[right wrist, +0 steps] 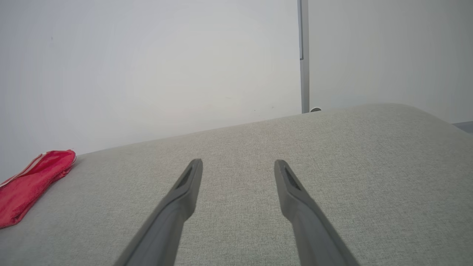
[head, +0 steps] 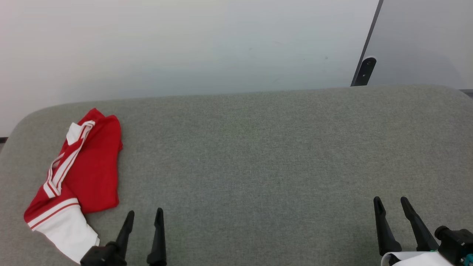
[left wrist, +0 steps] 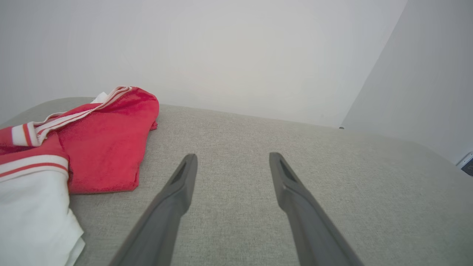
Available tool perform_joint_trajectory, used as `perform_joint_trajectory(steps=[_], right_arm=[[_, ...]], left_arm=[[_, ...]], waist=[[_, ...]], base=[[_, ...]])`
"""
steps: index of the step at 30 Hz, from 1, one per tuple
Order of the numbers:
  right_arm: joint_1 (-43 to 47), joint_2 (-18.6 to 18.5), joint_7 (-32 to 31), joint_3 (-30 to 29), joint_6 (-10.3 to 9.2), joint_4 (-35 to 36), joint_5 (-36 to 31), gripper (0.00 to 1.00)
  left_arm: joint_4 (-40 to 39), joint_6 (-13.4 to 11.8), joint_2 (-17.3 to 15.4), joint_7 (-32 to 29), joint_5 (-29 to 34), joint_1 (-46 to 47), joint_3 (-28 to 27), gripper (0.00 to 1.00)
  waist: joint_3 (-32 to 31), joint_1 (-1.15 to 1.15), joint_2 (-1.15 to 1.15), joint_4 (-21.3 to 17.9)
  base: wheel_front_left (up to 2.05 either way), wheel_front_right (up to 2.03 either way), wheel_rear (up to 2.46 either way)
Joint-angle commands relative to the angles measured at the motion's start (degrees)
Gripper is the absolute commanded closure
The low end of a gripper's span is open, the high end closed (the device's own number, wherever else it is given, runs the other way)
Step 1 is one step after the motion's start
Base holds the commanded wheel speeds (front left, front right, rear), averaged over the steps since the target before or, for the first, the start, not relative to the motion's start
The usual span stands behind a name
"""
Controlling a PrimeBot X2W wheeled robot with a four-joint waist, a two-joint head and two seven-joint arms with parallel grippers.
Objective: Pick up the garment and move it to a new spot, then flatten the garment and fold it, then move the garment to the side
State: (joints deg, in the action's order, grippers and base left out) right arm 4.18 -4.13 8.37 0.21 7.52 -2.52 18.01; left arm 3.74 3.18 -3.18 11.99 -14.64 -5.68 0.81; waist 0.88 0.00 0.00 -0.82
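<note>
The garment is a red shirt with a white sleeve and red-and-white striped trim, lying bunched at the left end of the grey table. My left gripper stands open just right of the garment's near end, nothing between its fingers. The left wrist view has the garment to the left of the open left gripper. Far to the right, near the front edge, my right gripper is open and empty. From the right wrist, the garment lies far left of the right gripper.
A pale wall rises behind the table. A dark post with a black bracket stands at the back right beside a grey panel. Bare grey cloth stretches between the two grippers.
</note>
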Motion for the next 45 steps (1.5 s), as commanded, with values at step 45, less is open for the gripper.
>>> perform_joint_trajectory(steps=[45], right_arm=[[1.8, 0.8, 3.8, -0.1, -0.06, 1.1, -7.2, 0.00]], left_arm=[[2.4, -0.7, 0.3, 3.2, 5.0, 0.6, -0.2, 0.00]], waist=[[1.7, 0.00, 0.00, 9.9]], base=[[0.00, 0.00, 0.00]])
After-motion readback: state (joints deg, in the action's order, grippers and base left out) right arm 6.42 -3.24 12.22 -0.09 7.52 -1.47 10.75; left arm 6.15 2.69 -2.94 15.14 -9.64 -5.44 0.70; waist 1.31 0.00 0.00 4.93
